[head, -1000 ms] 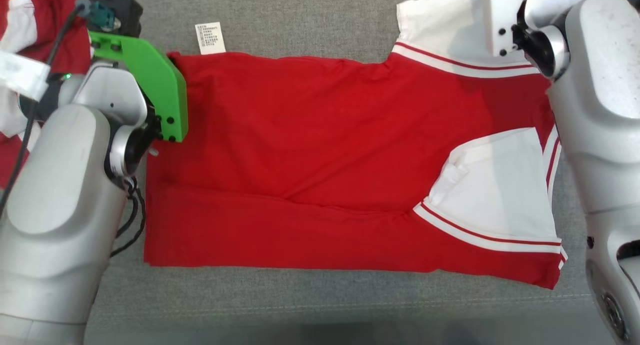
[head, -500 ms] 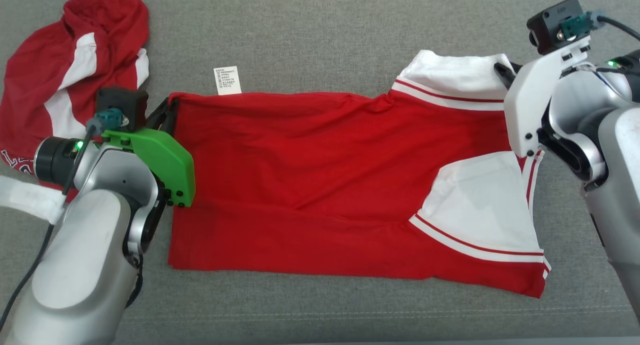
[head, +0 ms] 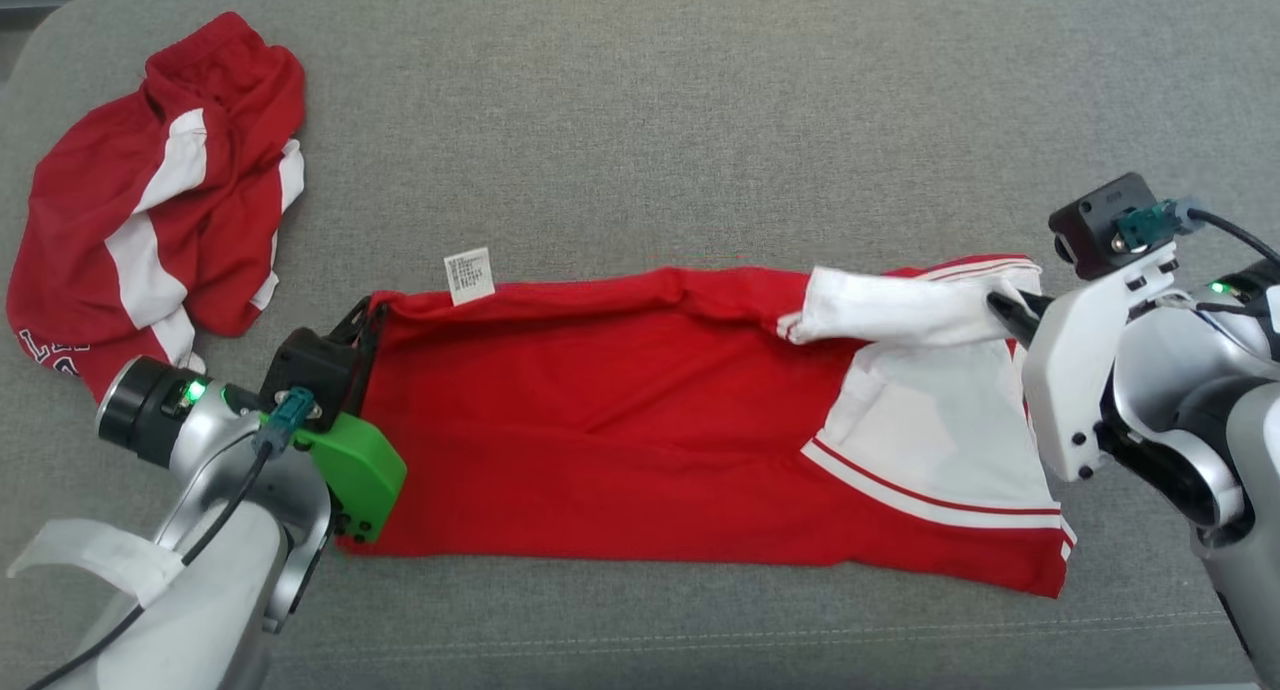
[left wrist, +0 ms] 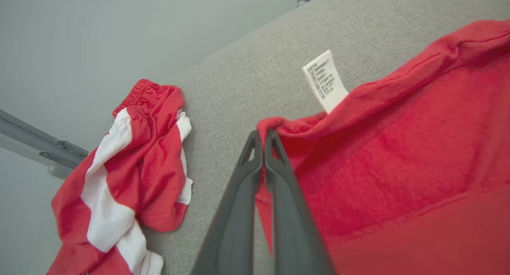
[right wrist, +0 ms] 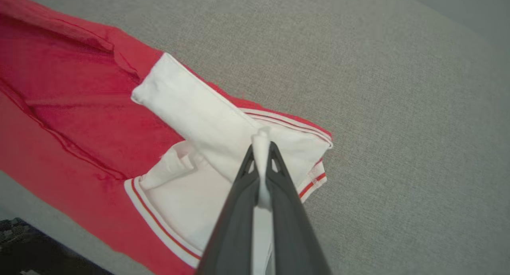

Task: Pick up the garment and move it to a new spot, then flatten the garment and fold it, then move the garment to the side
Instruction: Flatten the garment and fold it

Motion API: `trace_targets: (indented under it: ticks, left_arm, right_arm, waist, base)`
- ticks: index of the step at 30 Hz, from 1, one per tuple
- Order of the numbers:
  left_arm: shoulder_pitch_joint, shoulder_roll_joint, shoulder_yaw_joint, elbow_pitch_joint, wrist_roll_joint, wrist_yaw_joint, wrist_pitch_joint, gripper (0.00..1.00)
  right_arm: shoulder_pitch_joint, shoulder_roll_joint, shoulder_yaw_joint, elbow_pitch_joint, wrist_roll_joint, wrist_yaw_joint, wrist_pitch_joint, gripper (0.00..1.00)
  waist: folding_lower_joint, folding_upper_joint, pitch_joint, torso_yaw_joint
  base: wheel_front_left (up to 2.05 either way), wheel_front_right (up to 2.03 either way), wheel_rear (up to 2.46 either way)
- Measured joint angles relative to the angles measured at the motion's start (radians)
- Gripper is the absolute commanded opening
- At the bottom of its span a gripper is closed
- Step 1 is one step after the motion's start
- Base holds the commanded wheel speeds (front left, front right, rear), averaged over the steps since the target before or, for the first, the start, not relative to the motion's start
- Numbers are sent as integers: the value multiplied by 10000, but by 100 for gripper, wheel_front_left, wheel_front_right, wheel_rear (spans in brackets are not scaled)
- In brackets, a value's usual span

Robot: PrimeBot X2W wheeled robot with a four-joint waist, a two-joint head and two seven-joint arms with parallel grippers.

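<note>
A red garment [head: 620, 410] with white sleeves lies stretched left to right on the grey cushion [head: 700, 120]. Its far edge is lifted and drawn over toward the near edge. At the garment's far left corner, beside the white care label [head: 469, 275], my left gripper [head: 368, 315] is shut on the red hem. The left wrist view shows that gripper [left wrist: 263, 132] pinching the red fabric [left wrist: 398, 159]. My right gripper [head: 1000, 308] is shut on the white sleeve at the far right corner. In the right wrist view that gripper [right wrist: 261, 141] has white cloth [right wrist: 199, 111] between its fingers.
A second red and white garment [head: 160, 190] lies crumpled at the far left of the cushion, also in the left wrist view [left wrist: 135, 167]. The cushion's near seam [head: 700, 635] runs just below the garment. A wall and a metal rail [left wrist: 40, 143] stand beyond the left end.
The head camera has shifted, bringing the far cushion into view. Both grippers have carried the garment's far edge toward the near edge, so the white sleeve now folds over the red body.
</note>
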Motion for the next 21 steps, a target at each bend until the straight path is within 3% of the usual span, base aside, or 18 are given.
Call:
trace_targets:
  ticks: [10, 21]
  left_arm:
    - [513, 378, -548, 564, 612, 31, -886, 0]
    - [670, 215, -696, 1442, 581, 169, -1141, 0]
  right_arm:
    - [1234, -265, -155, -961, 309, 0, 888, 0]
    - [2034, -353, -180, -1317, 635, 0, 1570, 0]
  waist:
    - [0, 0, -145, -57]
    - [0, 0, -332, -47]
  base:
    - [0, 0, 0]
    - [0, 0, 0]
